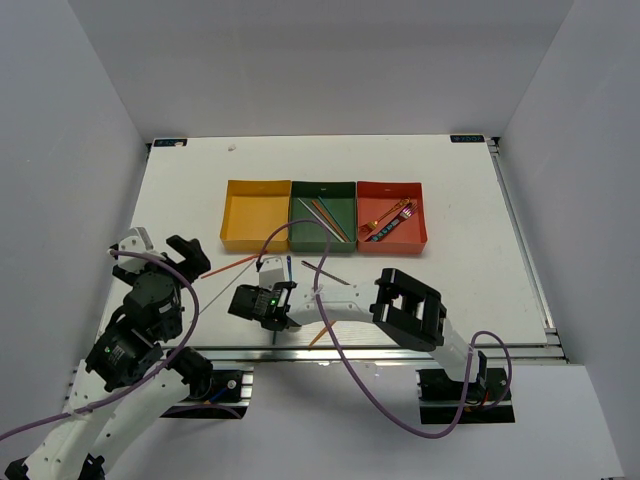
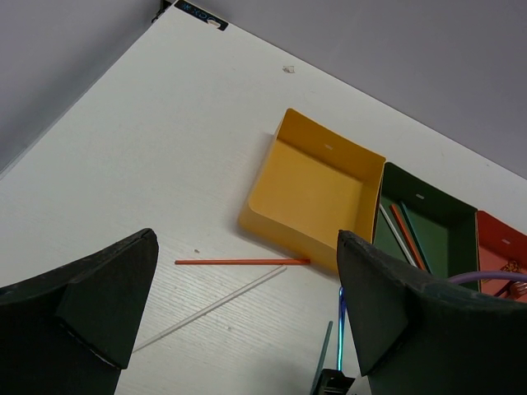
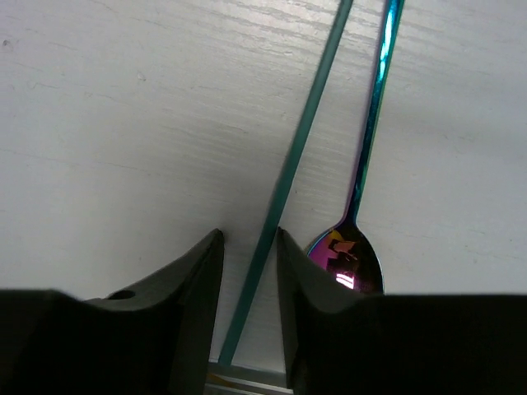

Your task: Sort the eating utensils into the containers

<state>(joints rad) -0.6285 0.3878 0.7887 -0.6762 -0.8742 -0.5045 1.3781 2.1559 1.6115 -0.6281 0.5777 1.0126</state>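
The spoon (image 3: 350, 267) is glossy iridescent metal, the teal chopstick (image 3: 288, 173) smooth and satin, the table (image 3: 123, 123) matt white with faint wood grain.

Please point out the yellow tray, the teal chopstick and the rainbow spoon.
yellow tray (image 2: 313, 193), left wrist view, on its bare floor
teal chopstick (image 3: 286, 177), right wrist view, middle of its shaft
rainbow spoon (image 3: 346, 259), right wrist view, on its bowl
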